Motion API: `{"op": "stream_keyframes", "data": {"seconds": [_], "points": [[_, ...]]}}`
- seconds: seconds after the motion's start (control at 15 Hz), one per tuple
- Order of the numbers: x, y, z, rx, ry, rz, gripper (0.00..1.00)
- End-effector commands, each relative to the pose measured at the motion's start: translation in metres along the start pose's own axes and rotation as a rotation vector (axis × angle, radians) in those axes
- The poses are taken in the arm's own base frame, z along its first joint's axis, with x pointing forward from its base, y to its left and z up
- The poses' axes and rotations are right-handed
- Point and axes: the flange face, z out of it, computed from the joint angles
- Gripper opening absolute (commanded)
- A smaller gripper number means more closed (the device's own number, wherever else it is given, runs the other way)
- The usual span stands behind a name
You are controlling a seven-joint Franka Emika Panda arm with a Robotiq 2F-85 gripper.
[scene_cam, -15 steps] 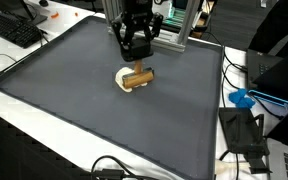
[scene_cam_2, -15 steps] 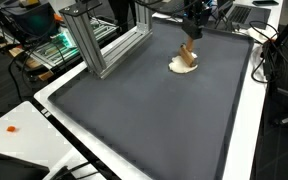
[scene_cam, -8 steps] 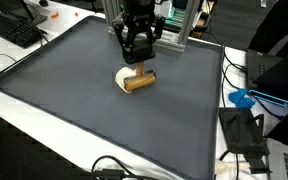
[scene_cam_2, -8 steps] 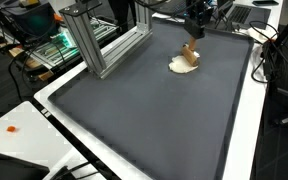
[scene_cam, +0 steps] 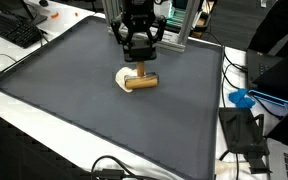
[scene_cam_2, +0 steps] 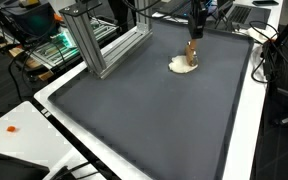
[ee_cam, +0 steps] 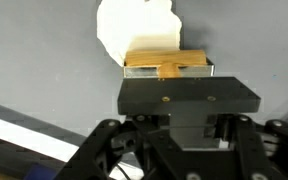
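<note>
My gripper [scene_cam: 138, 64] hangs over the far part of a dark grey mat [scene_cam: 74, 90]. It is shut on the stem of a wooden T-shaped piece [scene_cam: 141, 82], whose round bar lies level just above the mat. A flat cream-white object [scene_cam: 123, 77] lies on the mat, partly under the bar. In an exterior view the gripper [scene_cam_2: 192, 36] holds the wooden piece [scene_cam_2: 192, 51] over the white object [scene_cam_2: 182, 68]. In the wrist view the gripper [ee_cam: 172, 78] hides its own fingertips; the wooden bar [ee_cam: 169, 60] crosses the white object [ee_cam: 134, 28].
An aluminium frame [scene_cam_2: 104, 45] stands along one edge of the mat, and shows behind the arm [scene_cam: 179, 30]. A keyboard [scene_cam: 12, 28] sits on the white table beyond the mat. Blue object [scene_cam: 242, 98] and cables lie off the mat's side.
The gripper has turned about its wrist with the wooden piece in it. The bar has swung round a little, staying level and partly over the white object.
</note>
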Motion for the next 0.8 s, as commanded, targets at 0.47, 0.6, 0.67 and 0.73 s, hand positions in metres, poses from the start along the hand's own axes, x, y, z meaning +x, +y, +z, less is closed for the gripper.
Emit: {"op": "stream_keyframes", "data": {"seconds": [0.47,0.6,0.67,0.73], "points": [[-0.006,0.011,-0.03,-0.058,0.002,0.493,0.34],[-0.011,0.018,-0.029,-0.088,-0.013,0.603,0.34],[-0.014,0.021,-0.027,-0.104,-0.023,0.652,0.34],[-0.016,0.023,-0.023,-0.122,-0.033,0.704,0.34]]}}
